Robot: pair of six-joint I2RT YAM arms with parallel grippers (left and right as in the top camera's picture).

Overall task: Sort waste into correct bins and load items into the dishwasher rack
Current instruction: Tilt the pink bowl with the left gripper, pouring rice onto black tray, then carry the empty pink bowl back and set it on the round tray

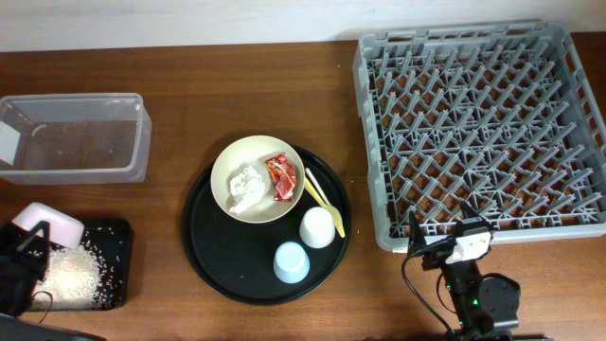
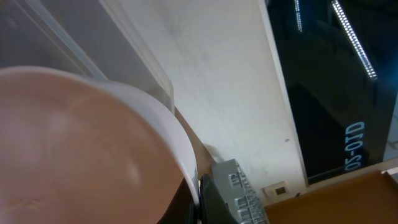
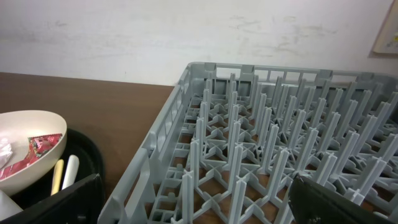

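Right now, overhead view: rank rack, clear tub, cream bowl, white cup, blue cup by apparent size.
1. rack
2. clear tub
3. cream bowl
4. white cup and blue cup: they look about alike, so not ranked against each other.

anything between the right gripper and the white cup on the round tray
The rack's left side wall, bare table, the round tray's low rim and the yellow cutlery lying flat beside the white cup, on the side facing the right gripper.
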